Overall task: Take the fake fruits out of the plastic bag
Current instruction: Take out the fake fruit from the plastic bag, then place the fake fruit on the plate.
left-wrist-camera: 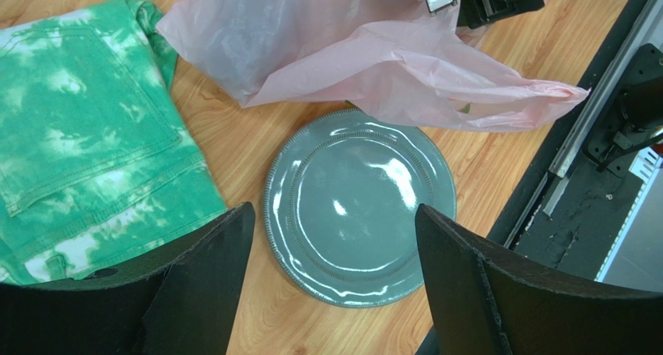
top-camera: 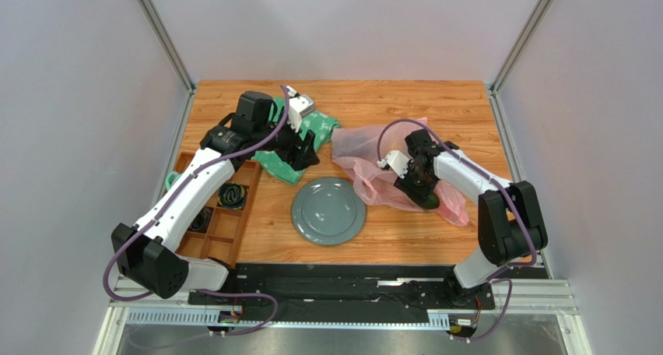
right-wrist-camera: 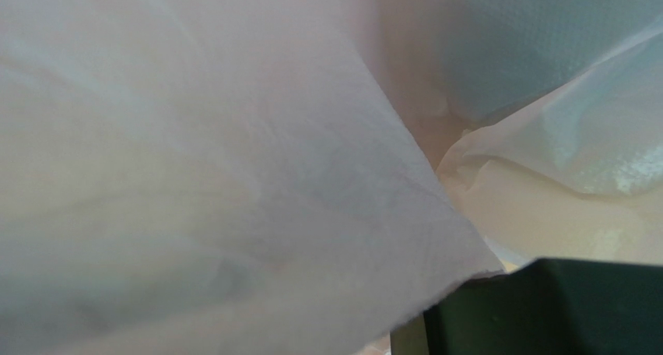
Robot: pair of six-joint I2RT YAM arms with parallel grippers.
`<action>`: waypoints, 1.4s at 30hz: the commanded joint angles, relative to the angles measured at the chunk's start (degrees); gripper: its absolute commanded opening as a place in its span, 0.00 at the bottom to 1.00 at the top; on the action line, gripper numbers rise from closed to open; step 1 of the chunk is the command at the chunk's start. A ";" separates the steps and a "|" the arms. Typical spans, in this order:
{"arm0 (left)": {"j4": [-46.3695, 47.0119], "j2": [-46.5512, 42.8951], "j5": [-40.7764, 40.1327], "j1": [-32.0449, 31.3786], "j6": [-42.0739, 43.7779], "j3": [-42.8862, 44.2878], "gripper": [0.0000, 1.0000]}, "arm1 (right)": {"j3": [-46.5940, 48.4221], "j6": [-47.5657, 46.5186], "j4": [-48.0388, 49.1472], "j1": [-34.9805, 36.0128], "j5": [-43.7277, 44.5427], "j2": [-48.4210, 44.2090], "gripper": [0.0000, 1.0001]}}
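Probable step: getting fruit out of the bag. The right gripper is at the plastic bag; a dark green fruit shows at its jaws, but film covers much of them, so whether they hold it cannot be told. The left gripper hovers near the plate, jaws apart, empty. A fake fruit shows. The bag lies right of centre on the surface, long axis far-left to near-right, mouth direction unclear. Next: bring the fruit out, clear of film.

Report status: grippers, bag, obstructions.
Left gripper open, empty, over green tie-dyed cloth. Right gripper down in thin translucent pink plastic bag, a dark green fruit at its jaws; whether they hold it cannot be told. Fruit visible; bag film covers right camera.
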 commanded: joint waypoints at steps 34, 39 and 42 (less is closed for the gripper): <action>2.69 -37.17 -6.41 31.91 -28.81 -18.82 0.80 | 50.85 19.64 -8.35 31.37 -18.13 25.37 0.33; 2.25 -40.95 -1.94 34.63 -29.24 -21.20 0.77 | 54.82 19.38 -8.17 32.51 -15.22 32.32 0.34; 2.51 -40.87 -0.08 35.25 -29.94 -21.82 0.76 | 53.77 19.64 -8.18 33.13 -14.69 33.12 0.46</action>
